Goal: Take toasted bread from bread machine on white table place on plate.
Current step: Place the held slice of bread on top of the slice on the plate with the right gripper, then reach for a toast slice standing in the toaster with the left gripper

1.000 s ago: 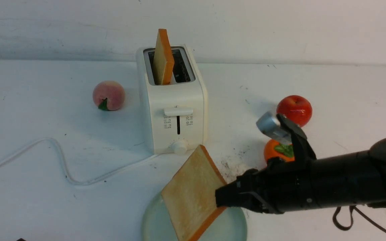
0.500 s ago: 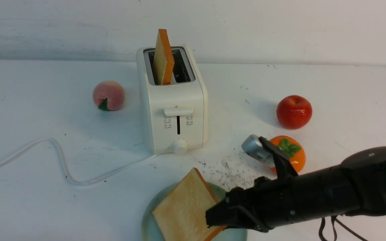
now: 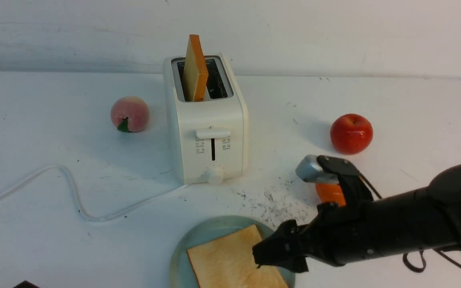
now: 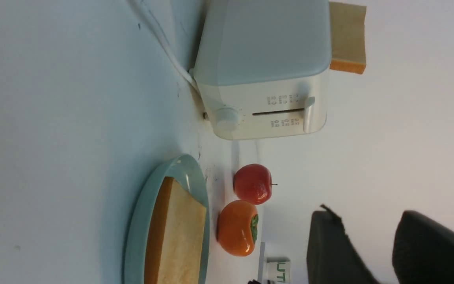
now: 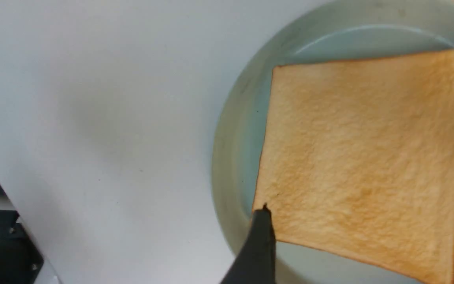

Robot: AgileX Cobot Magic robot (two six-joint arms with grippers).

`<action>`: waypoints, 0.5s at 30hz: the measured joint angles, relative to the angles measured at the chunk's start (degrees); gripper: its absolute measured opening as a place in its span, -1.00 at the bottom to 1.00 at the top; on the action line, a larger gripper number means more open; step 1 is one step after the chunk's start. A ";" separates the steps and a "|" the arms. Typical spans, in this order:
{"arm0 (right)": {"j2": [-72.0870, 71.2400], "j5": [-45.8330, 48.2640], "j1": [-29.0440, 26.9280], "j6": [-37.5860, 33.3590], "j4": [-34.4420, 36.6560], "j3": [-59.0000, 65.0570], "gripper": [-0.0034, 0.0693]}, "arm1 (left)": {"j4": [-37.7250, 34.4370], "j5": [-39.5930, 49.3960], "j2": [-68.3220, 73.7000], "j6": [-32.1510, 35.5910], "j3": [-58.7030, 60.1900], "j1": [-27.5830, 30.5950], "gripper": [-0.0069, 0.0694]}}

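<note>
Toast on plate: one toast slice [image 3: 230, 264] lies flat on the teal plate [image 3: 192, 244] on the desk [image 3: 54, 120].
Toast in toaster: the second slice [image 3: 194, 68] stands in the left slot of the toaster [image 3: 210, 120].
Right gripper [image 3: 259, 256]: jaws apart, one finger at the edge of the flat slice.
Left gripper [image 4: 365, 225]: jaws apart, empty.
Risk: a finger that catches the crust while pulling back may drag the slice off the plate.
Change: a second ago the slice hung tilted in the clamped right gripper; now it is released.

Plain white wall [image 3: 334, 32] behind white table [image 3: 34, 100], faint grey smudges; soft even light, weak shadows
</note>
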 joint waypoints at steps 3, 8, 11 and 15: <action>-4.47 -2.28 0.00 0.00 -2.19 0.00 0.84 | -2.14 -1.69 0.00 0.00 0.00 0.00 -0.20; -14.33 -3.71 0.00 0.00 -5.50 0.00 0.66 | -9.51 -2.75 0.00 3.69 -2.04 0.00 -0.20; -22.27 -3.95 0.00 0.64 -7.85 0.05 0.44 | -12.23 -2.46 0.00 11.31 -8.61 0.00 -0.20; -33.44 -4.70 -0.07 5.31 -14.59 0.05 0.11 | -13.43 -1.26 0.00 22.49 -18.13 0.00 -0.30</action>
